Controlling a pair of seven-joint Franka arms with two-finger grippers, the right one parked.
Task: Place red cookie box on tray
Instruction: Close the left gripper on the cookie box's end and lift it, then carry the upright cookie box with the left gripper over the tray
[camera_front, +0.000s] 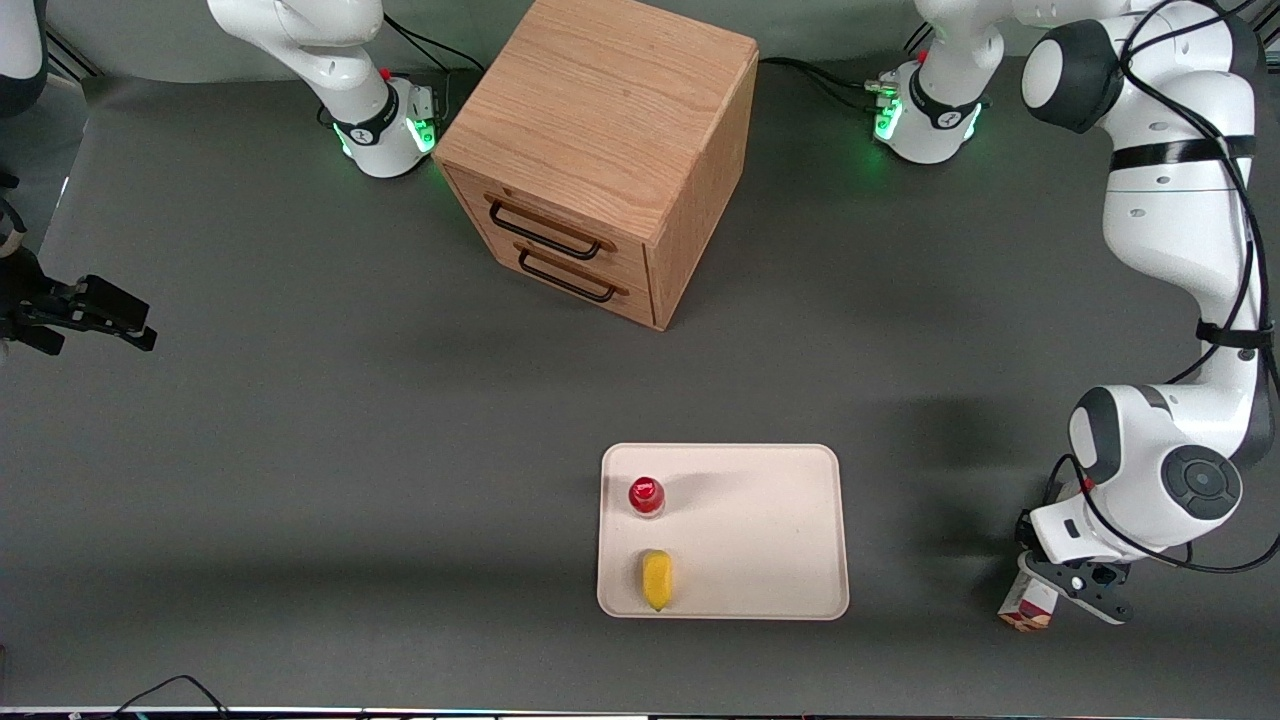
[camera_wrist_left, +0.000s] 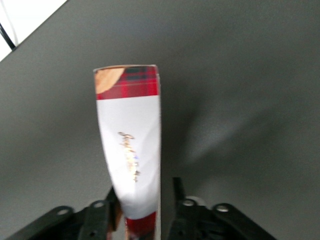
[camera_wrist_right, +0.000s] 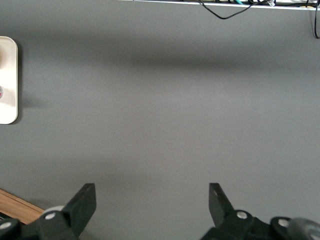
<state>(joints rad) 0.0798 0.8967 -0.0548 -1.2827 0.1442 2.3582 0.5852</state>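
In the front view, the hand sits low at the working arm's end of the grey surface, closing around the red cookie box, of which only a short stub with a red-and-white face shows beneath the fingers. The box is well apart from the tray, which lies nearer the middle of the surface and nearer the front camera than the wooden drawer cabinet. On the tray stand a small red-capped bottle and, nearer the camera, a yellow object; the rest of the tray is bare. The cabinet shows two drawers with dark handles. In the left wrist view, the red cookie box runs away from the camera, its white patch with script lettering facing up and a red plaid band at its outer end; the hand is closing on it near the close end, dark fingers on either side, with only grey surface around it. In the right wrist view, an edge of the tray shows, plus a corner of the cabinet.
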